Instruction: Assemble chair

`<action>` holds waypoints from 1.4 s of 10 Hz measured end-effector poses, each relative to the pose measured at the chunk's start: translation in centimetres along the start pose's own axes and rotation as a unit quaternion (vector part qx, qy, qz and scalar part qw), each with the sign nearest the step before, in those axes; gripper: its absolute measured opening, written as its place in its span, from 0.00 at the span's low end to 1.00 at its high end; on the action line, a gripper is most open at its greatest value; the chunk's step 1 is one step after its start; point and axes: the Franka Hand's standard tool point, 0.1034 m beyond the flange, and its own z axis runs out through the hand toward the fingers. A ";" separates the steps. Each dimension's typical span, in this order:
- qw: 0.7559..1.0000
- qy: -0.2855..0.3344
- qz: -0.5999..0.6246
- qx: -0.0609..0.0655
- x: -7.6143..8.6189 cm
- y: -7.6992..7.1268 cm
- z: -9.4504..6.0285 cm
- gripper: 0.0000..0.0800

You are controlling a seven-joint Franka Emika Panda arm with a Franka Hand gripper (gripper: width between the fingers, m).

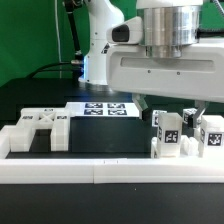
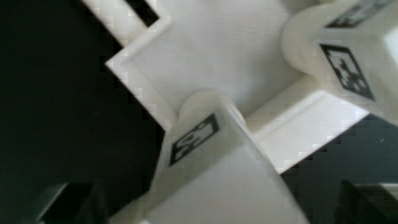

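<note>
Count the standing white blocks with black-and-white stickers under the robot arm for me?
2. The first block stands on the exterior view's right, behind the long rail; the second block stands further right, near the picture's edge. The arm may hide more.

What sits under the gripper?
White tagged chair pieces stand right under the open gripper. The wrist view shows a tagged post below it. The front rail covers their bases, so how they join cannot be seen.
</note>
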 end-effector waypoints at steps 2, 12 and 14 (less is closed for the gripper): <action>0.998 0.000 -0.063 -0.001 0.0 0.0 0.0 0.81; 0.991 0.001 -0.135 -0.006 0.3 0.4 0.0 0.36; 1.000 0.001 -0.031 -0.003 0.2 0.4 0.0 0.36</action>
